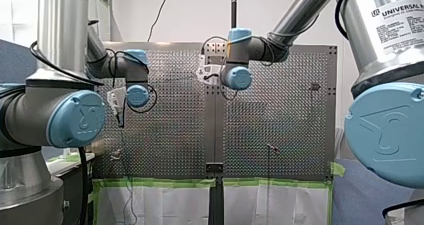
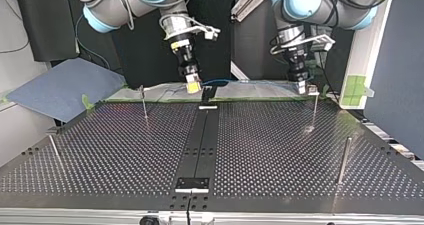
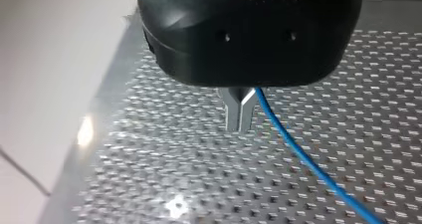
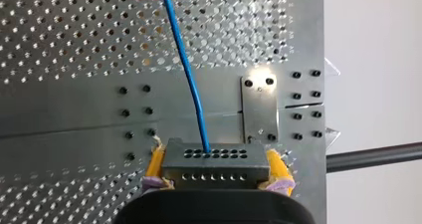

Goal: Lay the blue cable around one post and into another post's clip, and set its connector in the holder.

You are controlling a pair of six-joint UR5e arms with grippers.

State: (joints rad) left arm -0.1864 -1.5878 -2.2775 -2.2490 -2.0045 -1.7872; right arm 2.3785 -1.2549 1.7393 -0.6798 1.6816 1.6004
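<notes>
Dark panels (image 2: 135, 50) back the perforated bench (image 2: 280, 150), with green tape (image 2: 356, 87) at its 2 o'clock corner and a blue mat (image 2: 60, 87) off 10 o'clock in the top view. Near 12 o'clock the right gripper (image 4: 215, 159) clamps the connector (image 4: 213, 170) between yellow pads. The blue cable (image 4: 186, 69) runs from it past the left gripper (image 3: 240, 117), whose metal fingers stand narrow, nearly touching.
</notes>
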